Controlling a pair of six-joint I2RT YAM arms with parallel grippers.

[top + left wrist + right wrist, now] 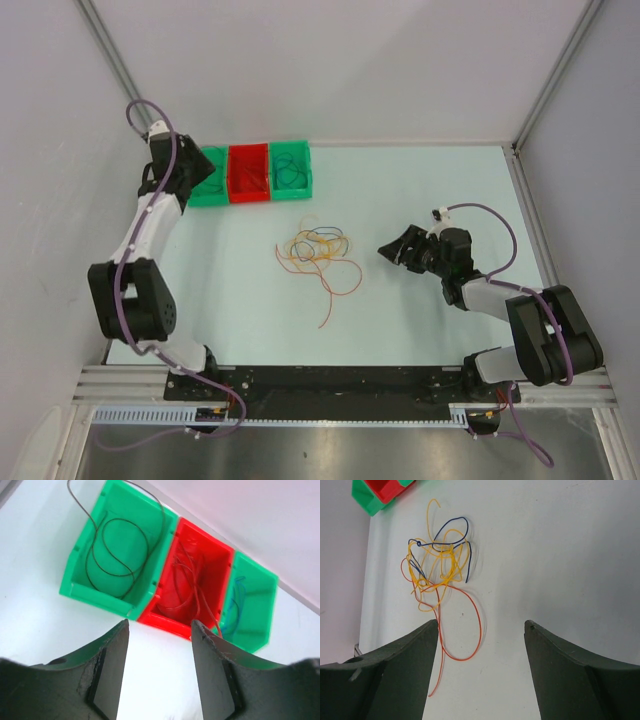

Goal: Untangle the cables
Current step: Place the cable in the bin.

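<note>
cables [318, 255]: loose tangle on surface [430, 190], near side of bins [249, 197], some already sorted inside | left pincer [160, 626]: spread, empty, over bins, likely for dropping | right pincer [481, 626]: spread, empty, aimed at tangle

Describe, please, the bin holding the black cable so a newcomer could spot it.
Along the table's far edge sits a row of three bins. It is the green bin at the left end, beside the red bin; only it holds dark loops.
</note>
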